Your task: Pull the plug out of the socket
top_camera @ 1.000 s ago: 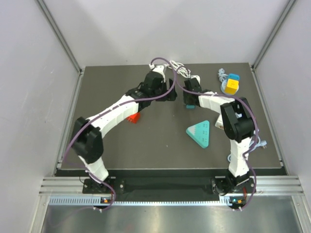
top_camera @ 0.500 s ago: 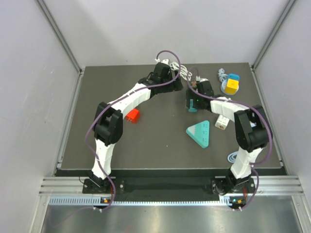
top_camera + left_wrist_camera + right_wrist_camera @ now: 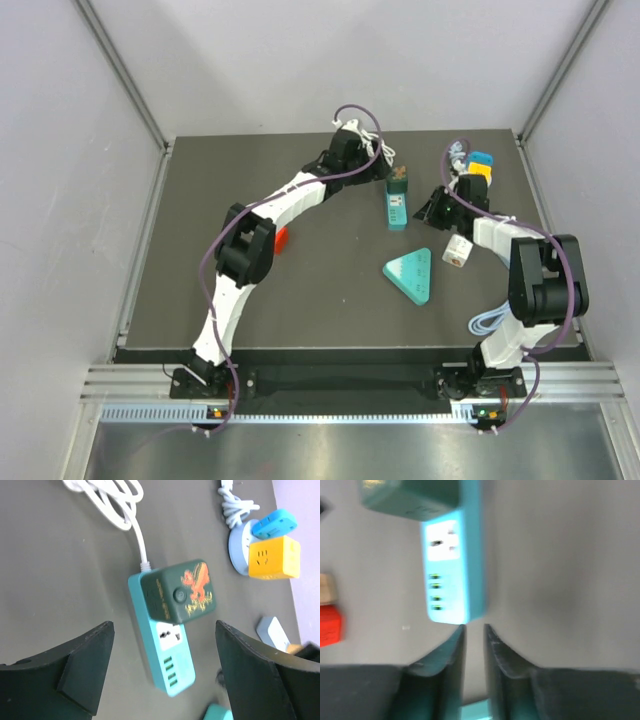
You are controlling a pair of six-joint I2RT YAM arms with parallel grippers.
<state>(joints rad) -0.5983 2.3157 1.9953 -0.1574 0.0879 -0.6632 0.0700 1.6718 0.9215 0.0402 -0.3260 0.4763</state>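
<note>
A teal power strip, the socket (image 3: 398,210), lies at the back middle of the dark table. A dark green cube plug (image 3: 399,177) with an orange print sits in its far end. In the left wrist view the plug (image 3: 179,591) is seated on the socket (image 3: 170,667), with a white cable (image 3: 117,510) running off behind. My left gripper (image 3: 164,625) hangs wide open above them, touching neither. My right gripper (image 3: 474,627) sits just short of the socket's (image 3: 452,570) near end. Its fingers stand a narrow slit apart with nothing between them.
An orange cube socket (image 3: 476,178) with a blue plug on a round base stands at the back right. A teal triangle (image 3: 412,275), a small white cube (image 3: 457,251) and a red block (image 3: 281,237) lie nearer. Grey walls flank the table.
My left arm has stretched farther back and right, over the plug. My right arm has drawn back to the right, off the socket, and its fingers have closed to a narrow gap.
</note>
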